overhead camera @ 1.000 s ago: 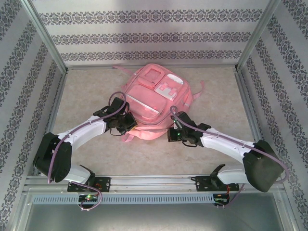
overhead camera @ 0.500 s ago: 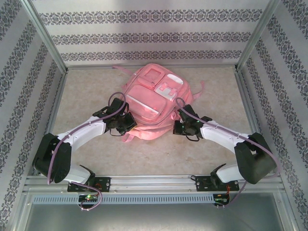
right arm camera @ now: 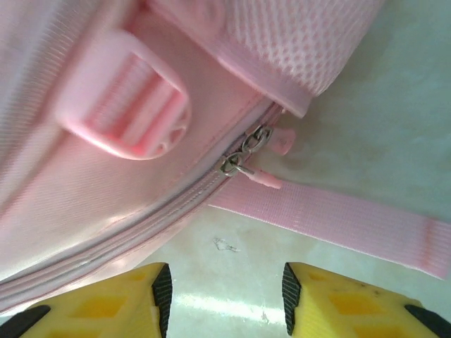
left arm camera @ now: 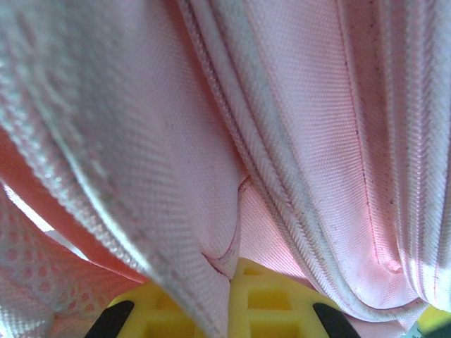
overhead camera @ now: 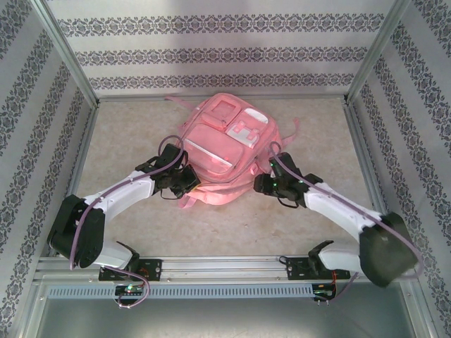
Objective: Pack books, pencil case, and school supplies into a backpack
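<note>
L pincer (left arm camera: 229, 304) clamped tight on a fold of the backpack (overhead camera: 224, 144) — R pincer (right arm camera: 227, 292) part open, empty, over the bench (right arm camera: 366, 105) nr the zip pulls (right arm camera: 245, 156).

Left wrist view: fingertips of left gripper (left arm camera: 225, 320) largely covered by folds of backpack (left arm camera: 282, 141); fabric cut off at every edge. Right wrist view: right gripper (right arm camera: 225, 299) fingers cropped at bottom edge, strap (right arm camera: 352, 218) cropped at right, buckle (right arm camera: 123, 98) blurred. Backpack interior concealed.

Pink backpack (left arm camera: 296, 120) fold btwn left claw (left arm camera: 227, 310)
</note>
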